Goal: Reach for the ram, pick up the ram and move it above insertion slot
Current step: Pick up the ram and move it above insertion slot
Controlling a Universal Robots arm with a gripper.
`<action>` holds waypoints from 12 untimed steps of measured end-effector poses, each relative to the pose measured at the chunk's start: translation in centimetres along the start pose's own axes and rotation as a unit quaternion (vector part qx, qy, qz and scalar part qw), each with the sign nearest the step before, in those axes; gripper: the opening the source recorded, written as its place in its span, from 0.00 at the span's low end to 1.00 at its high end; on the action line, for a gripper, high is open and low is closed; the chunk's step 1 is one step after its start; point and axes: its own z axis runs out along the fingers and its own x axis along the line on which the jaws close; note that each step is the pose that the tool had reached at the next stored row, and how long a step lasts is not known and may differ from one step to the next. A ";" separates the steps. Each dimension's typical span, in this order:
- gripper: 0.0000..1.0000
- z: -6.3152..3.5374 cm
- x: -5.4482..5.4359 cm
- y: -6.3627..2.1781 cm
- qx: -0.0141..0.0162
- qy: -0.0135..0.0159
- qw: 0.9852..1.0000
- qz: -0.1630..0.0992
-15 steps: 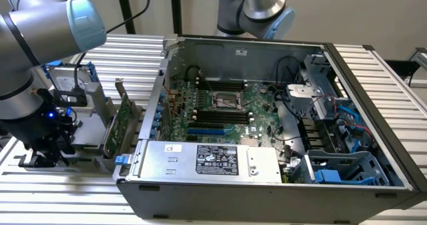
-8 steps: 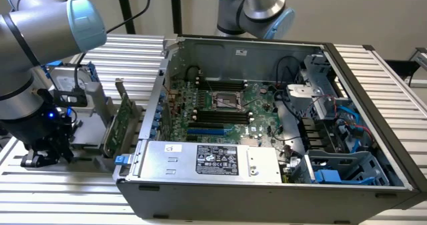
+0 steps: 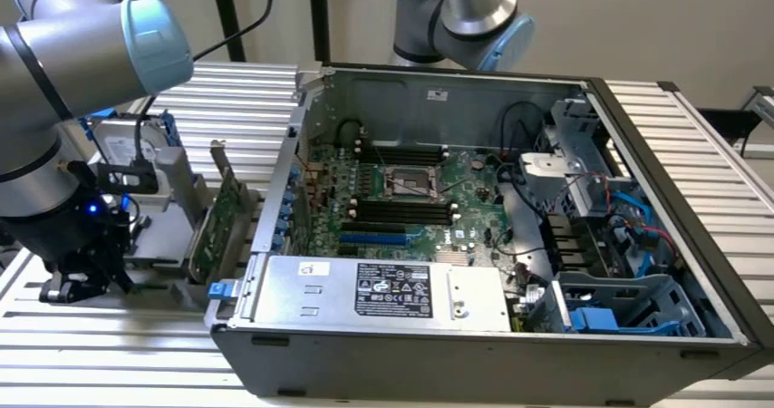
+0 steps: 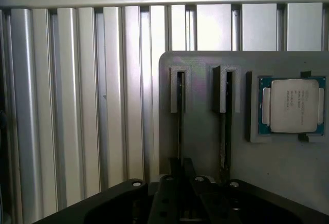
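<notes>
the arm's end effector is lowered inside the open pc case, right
Not quite. The end effector is lowered outside the open PC case, over the gray holder on the slatted table, at the exterior view's left. The exterior view shows it.

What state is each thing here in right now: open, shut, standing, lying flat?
Computer case: open, side panel off, insides showing.
Ram: standing on edge in a slot of the grey holder.
Processor chip: lying flat in the holder's recess.
Expansion card: upright, outside the case.
Hand: down low, right over the ram's slot.
</notes>
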 end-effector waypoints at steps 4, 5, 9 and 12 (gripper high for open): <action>0.14 0.00 0.0 0.00 -0.001 0.000 1.000 -0.001; 0.14 0.00 0.0 0.00 -0.001 0.000 1.000 -0.001; 0.14 0.00 0.1 0.00 -0.003 0.002 1.000 -0.004; 0.14 0.00 0.1 0.00 -0.003 0.002 1.000 -0.008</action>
